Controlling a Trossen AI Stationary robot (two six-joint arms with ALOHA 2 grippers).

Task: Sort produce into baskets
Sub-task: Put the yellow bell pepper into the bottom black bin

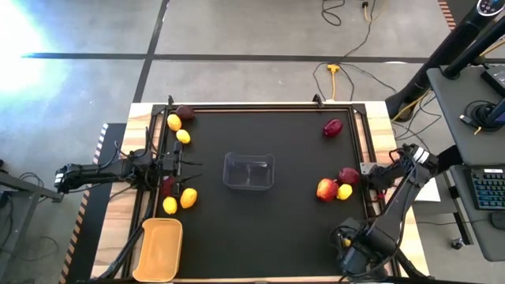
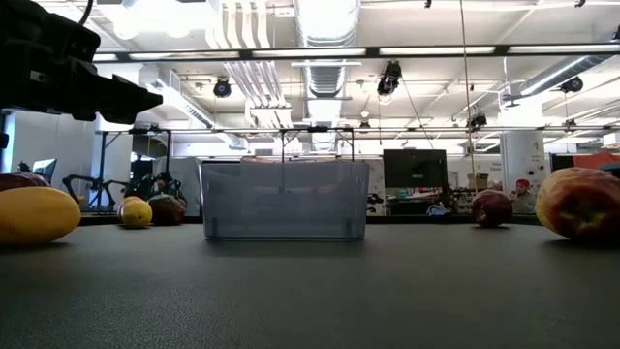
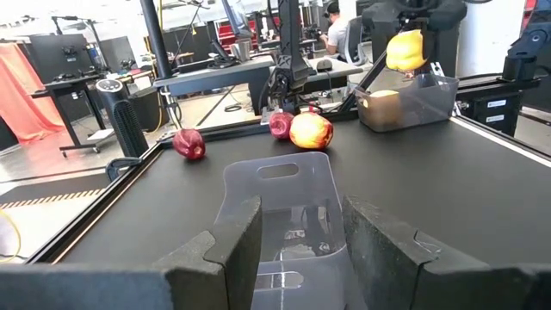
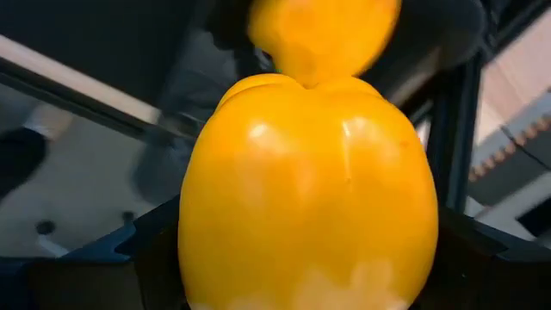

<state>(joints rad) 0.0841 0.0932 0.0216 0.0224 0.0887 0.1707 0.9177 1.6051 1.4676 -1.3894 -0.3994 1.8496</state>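
Observation:
My right gripper (image 3: 413,26) is shut on a yellow bell pepper (image 3: 405,50) at the table's right edge, above a grey see-through bin (image 3: 411,99); in the high view the arm (image 1: 390,177) hides the pepper. My left gripper (image 1: 189,164) is open and empty at the table's left, facing the clear bin (image 1: 248,171) at the centre, which also shows ahead of its fingers (image 3: 293,207). A yellow-orange bin (image 1: 160,248) lies at the near left. Red and yellow fruits lie on the mat at the left (image 1: 180,199) and right (image 1: 327,189). My right gripper pinches the bell pepper between its two fingers, one on each side of its body (image 4: 194,250). The fingers come from above, pointing down. The pepper hangs below them, lifted clear above the grey bin.
Lemons (image 1: 173,121) and a dark-red fruit (image 1: 185,113) lie at the far left. A dark-red fruit (image 1: 333,127) lies at the far right, and another (image 1: 348,175) lies with a small yellow piece (image 1: 345,191) near my right gripper. A raised rail (image 1: 260,108) frames the mat.

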